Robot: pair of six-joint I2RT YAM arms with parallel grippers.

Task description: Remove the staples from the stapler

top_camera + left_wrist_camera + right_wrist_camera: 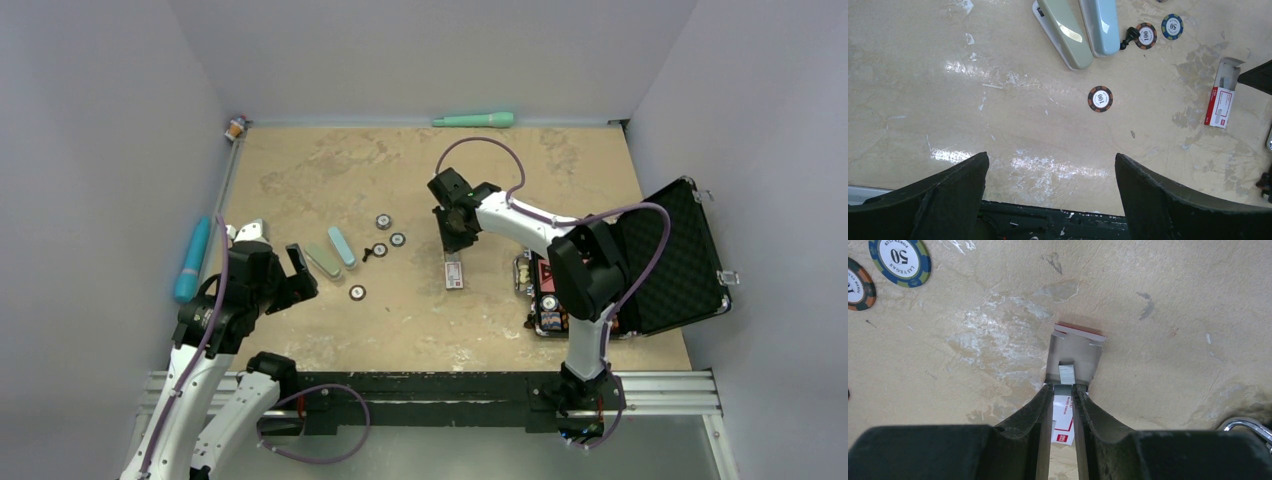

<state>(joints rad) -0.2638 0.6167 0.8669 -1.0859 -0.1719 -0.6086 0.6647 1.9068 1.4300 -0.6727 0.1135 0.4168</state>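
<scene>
**tabletop_tim:** ok so where's the stapler at?

**gripgeek:** There's two actually. A sage-green stapler (1064,32) and a pale-blue stapler (1100,25) lie flat side by side on the beige worktop (973,115), nearly touching, and both look closed. They've got long, smooth, rounded tops, and the green one shows a bit of white base at its far end. They're on the left half, just beyond the left pincer (1050,160).

**tabletop_tim:** is that one holding anything?

**gripgeek:** Nope, its fingers are spread wide with nothing between them, hanging over bare worktop. A "100" poker chip (1100,98) sits between it and the staplers.

**tabletop_tim:** and the right side?

**gripgeek:** The right pincer (1063,389) is well apart from both staplers. It's pointing down at a little red-and-white staple box (1075,347) with its end flap folded open. The fingers are almost together, opening and holding nothing, with a thin grey staple strip (1066,374) lying in the box's mouth. A blue "50" chip (899,260) lies off to one side of it.
</scene>
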